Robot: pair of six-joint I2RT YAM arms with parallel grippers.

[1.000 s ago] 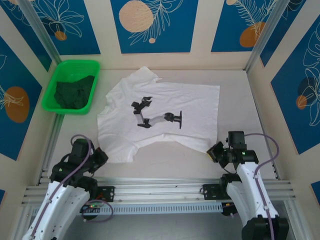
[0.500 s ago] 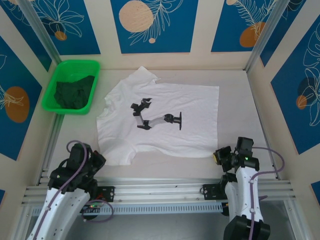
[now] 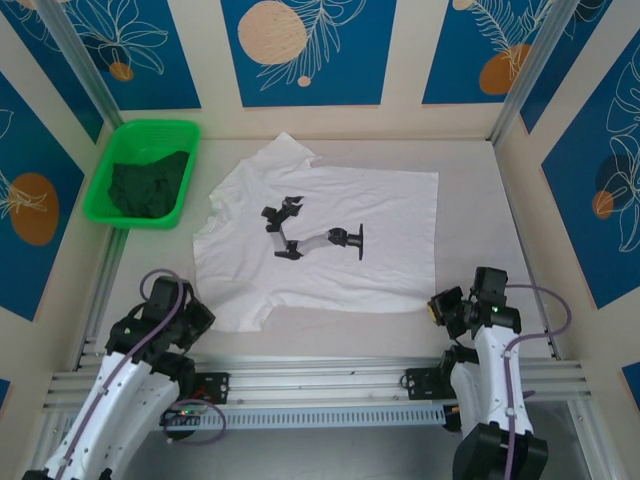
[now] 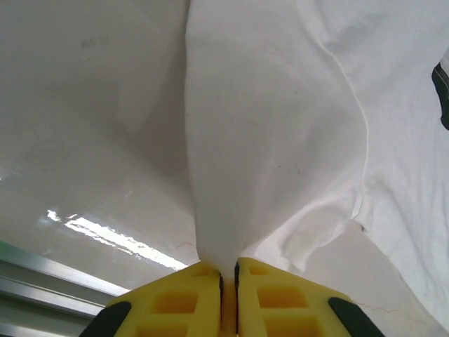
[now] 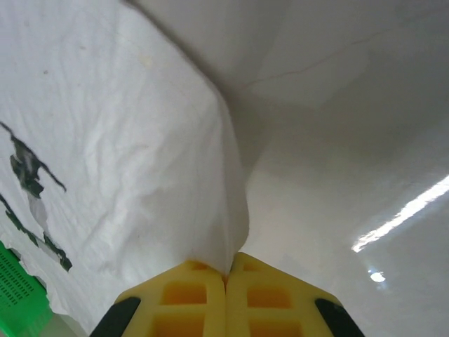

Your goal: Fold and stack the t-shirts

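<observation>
Cloth covers the seam between my yellow fingers [image 4: 189, 295] on both sides. My left jaws are pinched narrow on a sleeve-side fold of the white t-shirt [image 3: 320, 240] by the desk's [image 3: 470, 190] near left edge, and my right jaws are nipped on its hem corner toward the near right. The shirt lies flat and softly wrinkled mid-desk, black print [image 3: 310, 232] up. The dark green t-shirt [image 3: 148, 185] sits crumpled in the bright green plastic tray [image 3: 150, 128] at the far left corner, its shape lost in folds
</observation>
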